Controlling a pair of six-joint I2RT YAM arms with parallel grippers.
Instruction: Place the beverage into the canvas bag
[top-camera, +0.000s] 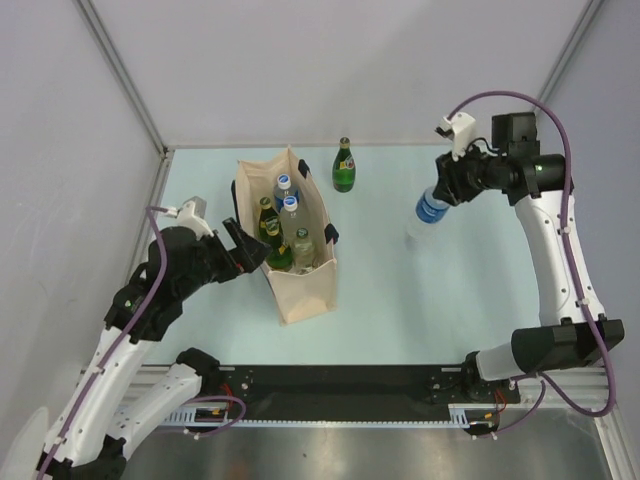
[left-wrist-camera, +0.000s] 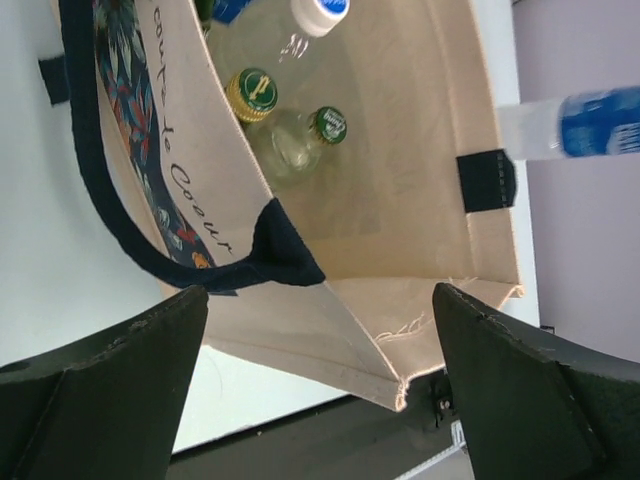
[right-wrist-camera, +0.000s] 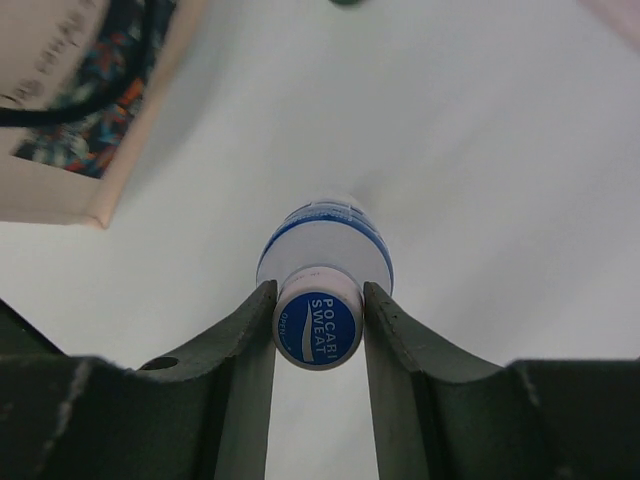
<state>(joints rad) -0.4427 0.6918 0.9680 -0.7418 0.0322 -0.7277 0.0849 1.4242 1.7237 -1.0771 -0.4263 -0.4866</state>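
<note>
The beverage (top-camera: 430, 209) is a clear bottle with a blue label and a blue "Pocari Sweat" cap (right-wrist-camera: 318, 330). My right gripper (right-wrist-camera: 318, 296) is shut on its neck just under the cap, right of the canvas bag (top-camera: 303, 283). I cannot tell whether its base touches the table. The beige bag stands upright with navy handles (left-wrist-camera: 95, 190) and holds several bottles (left-wrist-camera: 290, 135). My left gripper (left-wrist-camera: 320, 296) is open at the bag's left side, with nothing between its fingers. In the left wrist view the held bottle (left-wrist-camera: 575, 125) shows beyond the bag's far wall.
A green glass bottle (top-camera: 344, 167) stands alone behind the bag, near the back wall. A corner of the bag (right-wrist-camera: 70, 120) shows at the upper left of the right wrist view. Walls enclose the pale table (top-camera: 420, 300) on three sides.
</note>
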